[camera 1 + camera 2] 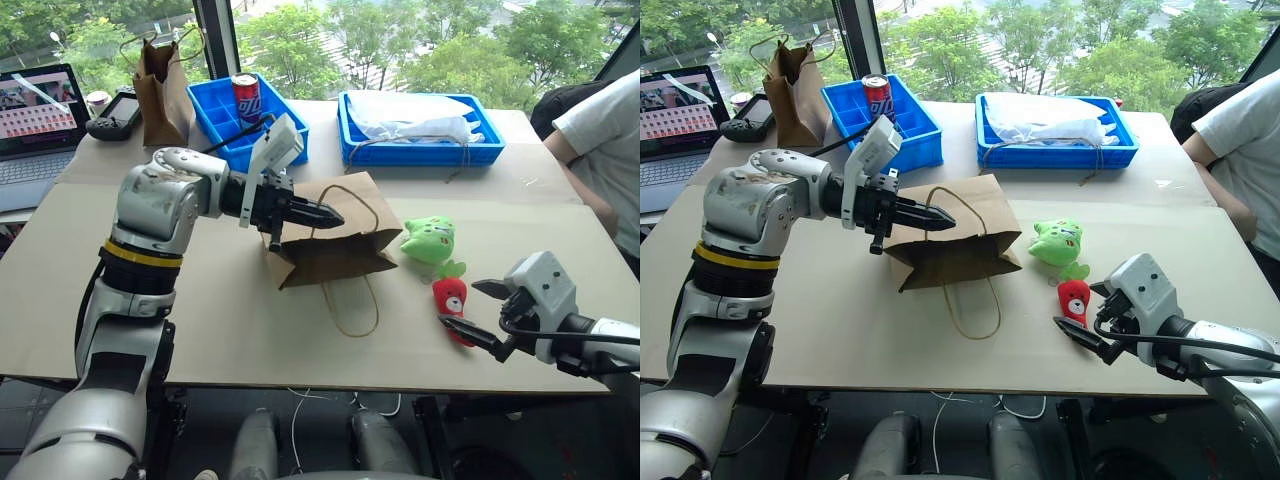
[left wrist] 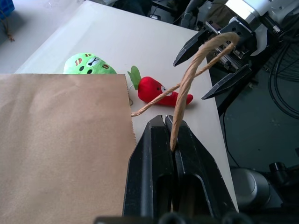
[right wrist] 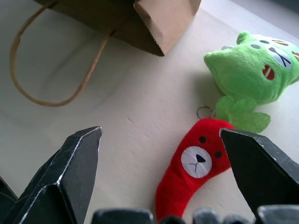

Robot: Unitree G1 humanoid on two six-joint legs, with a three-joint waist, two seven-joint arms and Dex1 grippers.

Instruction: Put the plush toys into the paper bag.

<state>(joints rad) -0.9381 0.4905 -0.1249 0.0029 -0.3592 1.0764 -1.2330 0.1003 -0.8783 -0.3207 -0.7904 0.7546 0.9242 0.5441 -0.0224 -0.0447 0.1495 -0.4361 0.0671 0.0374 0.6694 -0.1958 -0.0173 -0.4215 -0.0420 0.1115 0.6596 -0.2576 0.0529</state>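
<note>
On the pale surface (image 1: pixel 220 330) the paper bag (image 1: pixel 335 240) lies on its side, its mouth turned toward the near edge, the two plush toys to its right; one thin loop handle (image 2: pixel 196 70) is pinched between the clenched fingers of the left hand (image 1: pixel 325 215), which is held above the bag's upper panel; the other handle (image 1: pixel 350 305) trails loose on the surface toward the near edge; the light-green toy (image 1: pixel 430 240) rests just beside the bag's mouth, and the red chili toy (image 1: pixel 452 305) lies just beside it, nearer the front edge, its green stem touching or nearly touching the green toy; the right hand (image 1: pixel 478 312) is released, its fingers spread wide on either side of the chili toy but not closed on it.

The step in hand is judged to be the opening of the bag by its handle while the right hand goes to help at its mouth; the handle is best lifted gently, so that the mouth gapes without the light bag being dragged away from the toys; the right fingers should be closed on the edge of the bag's mouth only, so that the green toy is not nudged aside.

Further back, two blue trays (image 1: pixel 420 150) are set, one with a red can (image 1: pixel 245 97) in it, together with a narrower, darker paper bag (image 1: pixel 160 90) and a laptop (image 1: pixel 40 120); a person's sleeve and arm (image 1: pixel 600 150) are seen at the right edge; none of these is judged to stand in the way; only the loose handle could be snagged.
</note>
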